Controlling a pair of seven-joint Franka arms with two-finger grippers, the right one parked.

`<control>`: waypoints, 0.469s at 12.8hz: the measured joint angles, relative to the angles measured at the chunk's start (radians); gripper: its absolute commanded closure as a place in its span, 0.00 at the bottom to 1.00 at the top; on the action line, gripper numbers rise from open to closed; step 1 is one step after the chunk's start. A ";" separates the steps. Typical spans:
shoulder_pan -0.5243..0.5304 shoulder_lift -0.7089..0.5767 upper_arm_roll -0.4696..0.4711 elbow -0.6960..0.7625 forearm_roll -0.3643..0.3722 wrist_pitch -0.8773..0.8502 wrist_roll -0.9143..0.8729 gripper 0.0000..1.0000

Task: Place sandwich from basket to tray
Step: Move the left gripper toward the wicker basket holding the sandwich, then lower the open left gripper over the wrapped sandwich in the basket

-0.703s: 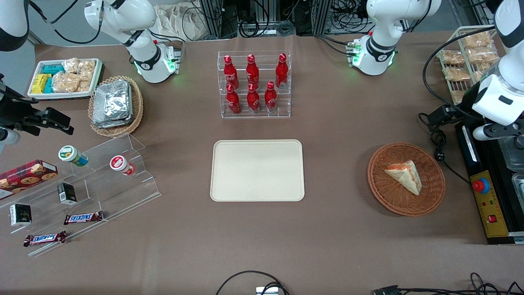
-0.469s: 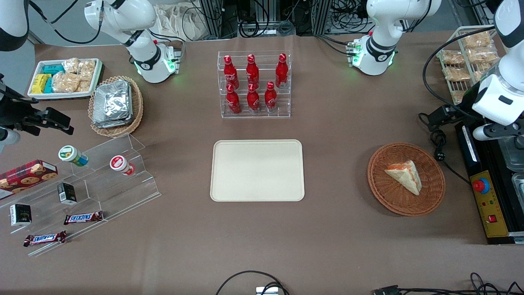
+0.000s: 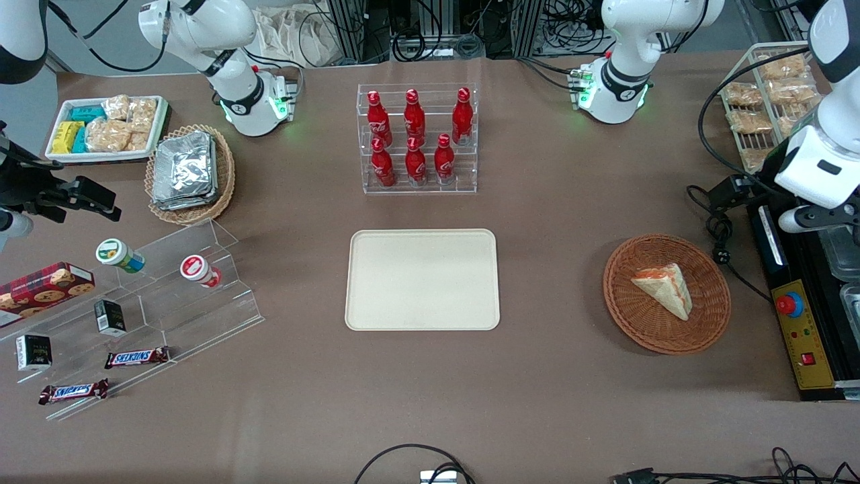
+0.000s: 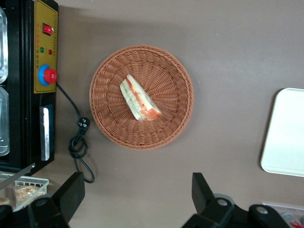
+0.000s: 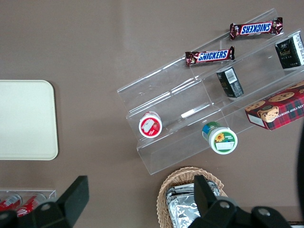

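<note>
The sandwich [image 3: 665,289] [image 4: 139,99] is a pale wedge with an orange-red and green stripe. It lies in the round reddish-brown basket [image 3: 628,312] [image 4: 109,118] toward the working arm's end of the table. The cream tray [image 3: 422,279] [image 4: 287,133] sits mid-table with nothing on it. My gripper [image 4: 137,192] hangs open well above the brown table, beside the basket and a little farther from the front camera than it. Nothing is between its fingers [image 4: 71,190]. The working arm's wrist [image 3: 820,168] shows at the table's edge.
A black control box [image 3: 803,336] with a red button and a coiled cable [image 3: 719,235] lie beside the basket. A wire rack of snack packets [image 3: 762,101] stands farther back. A clear rack of red bottles [image 3: 416,138] stands farther from the front camera than the tray.
The working arm's wrist has shifted slightly to the right in the front view. The sandwich, basket and tray have not moved.
</note>
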 measured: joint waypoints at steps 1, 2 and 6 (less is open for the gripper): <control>0.000 0.009 0.000 -0.012 0.000 0.023 -0.004 0.00; 0.000 0.024 0.000 -0.027 0.000 0.056 -0.027 0.00; 0.000 0.119 0.001 -0.067 0.004 0.198 -0.218 0.00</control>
